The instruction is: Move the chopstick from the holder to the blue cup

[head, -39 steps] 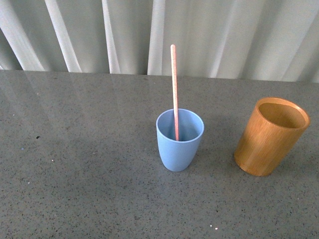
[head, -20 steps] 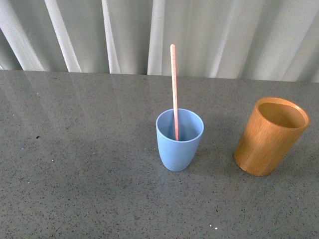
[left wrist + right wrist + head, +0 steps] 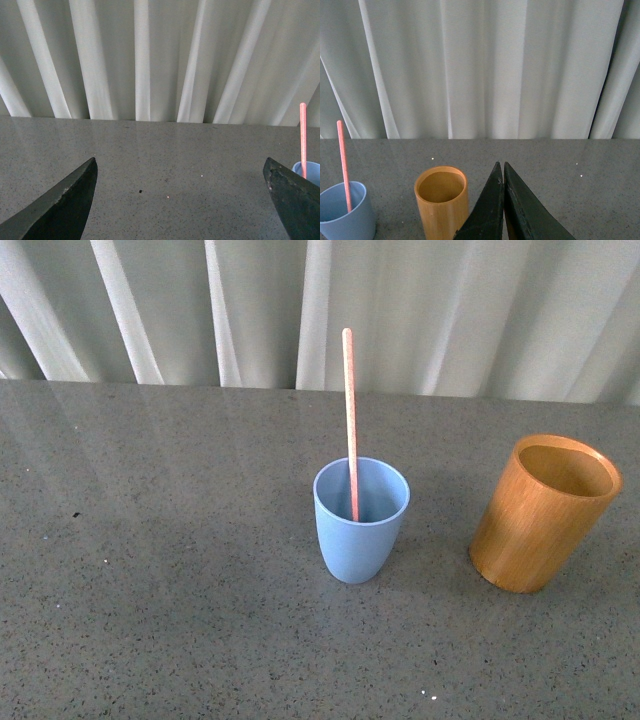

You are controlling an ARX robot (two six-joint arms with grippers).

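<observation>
The long thin pale pink chopstick [image 3: 349,420] is a soft salmon pink along its whole length, slightly redder in the left wrist view. The small matte light blue plastic cup [image 3: 360,530] is a plain, even sky blue with no pattern, a little darker inside. The cylindrical orange-brown wooden holder [image 3: 540,515] is a warm amber with faint lengthwise grain streaks and a darker brown interior. The flat stone-like tabletop [image 3: 180,600] is mid grey, finely speckled with dark and white flecks. The pleated curtain [image 3: 450,310] behind is off-white with grey-shadowed vertical folds. Both grippers' fingers [image 3: 502,210] are plain black.
</observation>
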